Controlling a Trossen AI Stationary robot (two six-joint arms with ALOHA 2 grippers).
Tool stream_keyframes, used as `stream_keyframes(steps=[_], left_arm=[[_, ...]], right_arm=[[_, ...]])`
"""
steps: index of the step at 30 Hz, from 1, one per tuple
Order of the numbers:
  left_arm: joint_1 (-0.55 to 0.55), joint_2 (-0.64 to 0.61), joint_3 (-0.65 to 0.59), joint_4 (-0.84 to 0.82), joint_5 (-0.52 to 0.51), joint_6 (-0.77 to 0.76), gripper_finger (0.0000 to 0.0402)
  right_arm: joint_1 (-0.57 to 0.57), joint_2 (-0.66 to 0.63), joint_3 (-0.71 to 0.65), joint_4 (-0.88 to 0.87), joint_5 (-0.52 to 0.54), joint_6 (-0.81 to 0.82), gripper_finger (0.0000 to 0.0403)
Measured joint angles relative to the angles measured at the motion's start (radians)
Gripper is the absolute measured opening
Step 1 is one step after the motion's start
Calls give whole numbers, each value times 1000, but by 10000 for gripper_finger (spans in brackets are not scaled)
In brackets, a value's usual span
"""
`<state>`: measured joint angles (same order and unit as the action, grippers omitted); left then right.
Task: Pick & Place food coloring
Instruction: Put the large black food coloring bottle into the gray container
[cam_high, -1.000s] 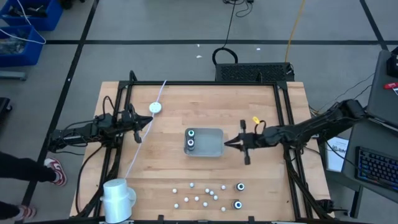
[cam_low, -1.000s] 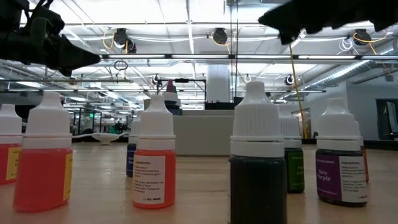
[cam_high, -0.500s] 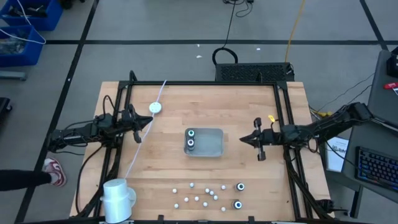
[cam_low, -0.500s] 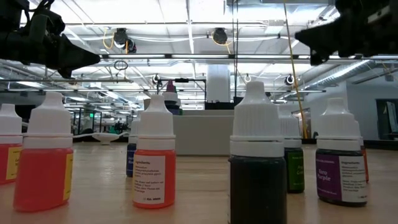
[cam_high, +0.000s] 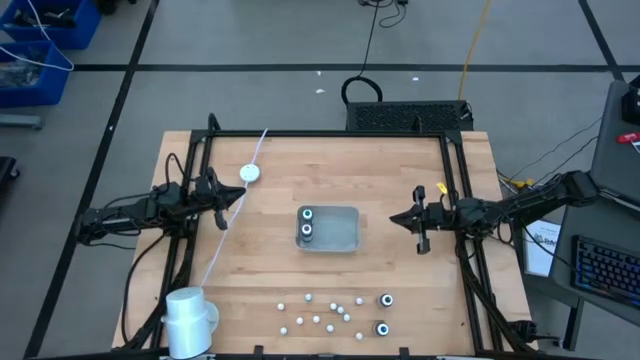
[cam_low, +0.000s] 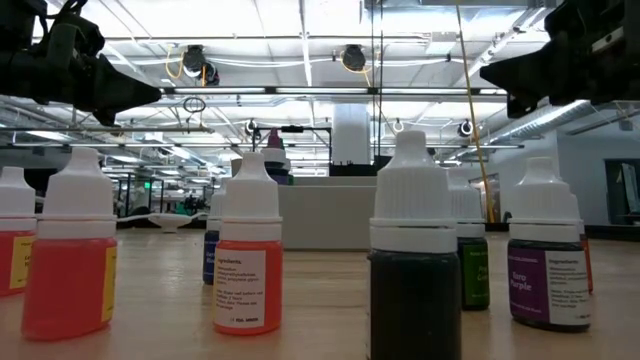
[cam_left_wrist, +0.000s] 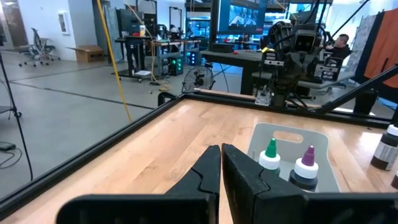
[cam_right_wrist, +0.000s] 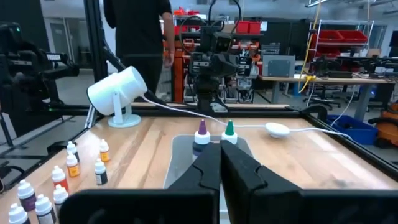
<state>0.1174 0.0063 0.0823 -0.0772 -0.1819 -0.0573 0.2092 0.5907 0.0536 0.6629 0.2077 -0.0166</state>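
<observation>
Inside grey plastic tray (cam_high: 340, 232): two small dark food coloring bottles (cam_high: 307, 224), two more (cam_high: 383, 313) well apart, table's near edge. Right gripper (cam_high: 397, 219) retreated from tray, jaws together, empty, probably after drop-off. Left gripper (cam_high: 222, 221) parked opposite side, shut.

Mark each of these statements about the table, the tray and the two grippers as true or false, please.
1. Two bottles stand in the grey tray. True: one green-tipped bottle, one purple-tipped bottle.
2. The right gripper holds a bottle. False: it is shut and holds nothing.
3. The left gripper hangs over the tray. False: it is off to the tray's side.
4. A white lamp stands at a table corner. True.
</observation>
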Motion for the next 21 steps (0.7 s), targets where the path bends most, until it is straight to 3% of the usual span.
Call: stream_keyframes(steps=[21], left_arm=[[0,0,0,0,-1,0,21]], right_arm=[[0,0,-2,58,-3,-25,0]])
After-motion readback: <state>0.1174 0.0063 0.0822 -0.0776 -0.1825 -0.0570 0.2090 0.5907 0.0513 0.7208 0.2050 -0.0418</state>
